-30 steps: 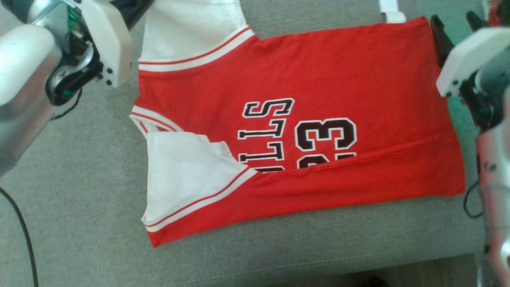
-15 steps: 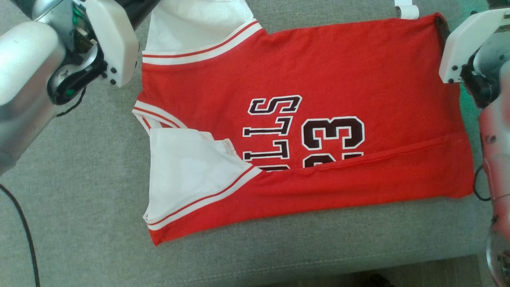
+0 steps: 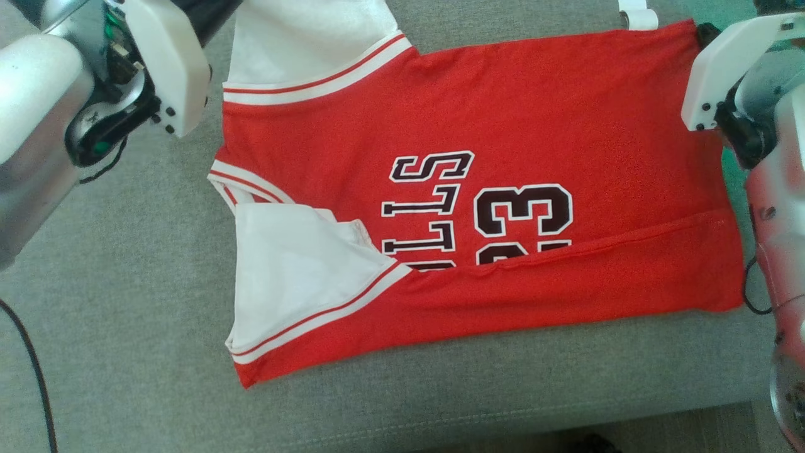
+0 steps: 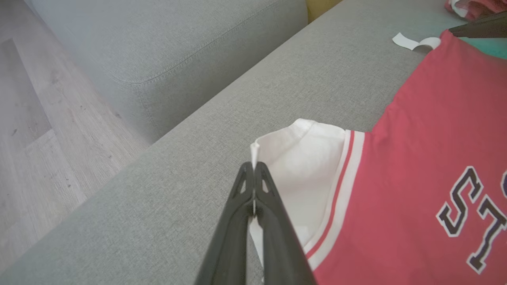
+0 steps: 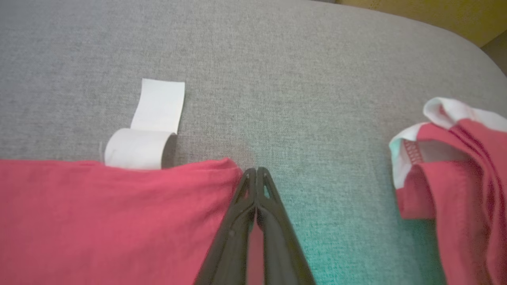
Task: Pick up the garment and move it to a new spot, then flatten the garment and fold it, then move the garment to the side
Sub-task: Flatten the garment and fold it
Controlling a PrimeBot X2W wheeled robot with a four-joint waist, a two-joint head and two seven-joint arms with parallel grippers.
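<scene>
**Far hem corner now caught by the right gripper**

Open a moment ago, the right gripper now pinches the far hem corner of the red jersey, which lies half-folded on the grey sofa cushion. The left gripper is clamped on the jersey's white sleeve, so the next fold looks ready. Another red garment lies nearby, and a care label pokes out from under the hem.

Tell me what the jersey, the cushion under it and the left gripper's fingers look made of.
Jersey: soft matte knit, probably cotton or polyester; it creases and folds limply. Cushion: grey woven upholstery, visible coarse weave, stitched seam. Fingers of the left gripper: dark, rigid, faintly shiny, likely moulded plastic with cut-outs.
</scene>
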